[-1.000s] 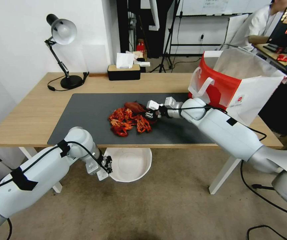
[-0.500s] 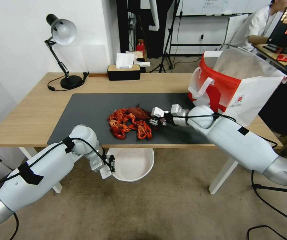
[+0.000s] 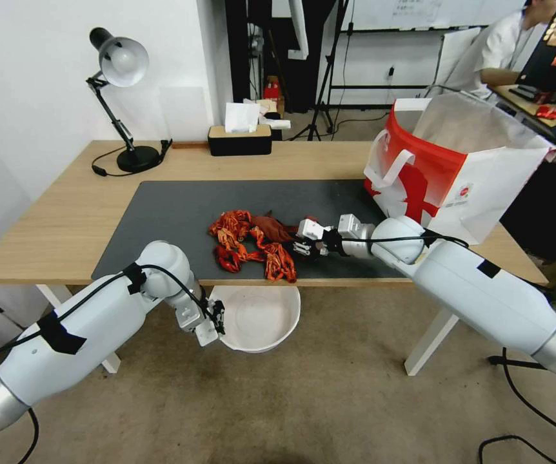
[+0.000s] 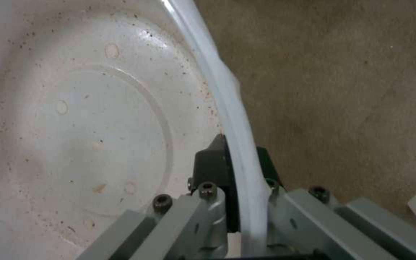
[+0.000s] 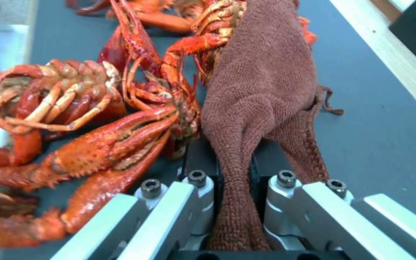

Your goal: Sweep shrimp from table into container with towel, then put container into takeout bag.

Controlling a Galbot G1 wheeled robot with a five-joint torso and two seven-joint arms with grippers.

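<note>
Shrimp (image 3: 252, 245) now nearer table (image 3: 46, 238) edge (both end effectors clamped: towel (image 3: 277, 227), container (image 3: 262, 319)).

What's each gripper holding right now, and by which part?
The left gripper pinches the container by its rim. The right gripper clamps a bunched end of the towel.

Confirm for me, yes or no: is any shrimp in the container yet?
No. The left wrist view shows the container holding no shrimp, which lie on the table; the left gripper pinches its rim.
</note>
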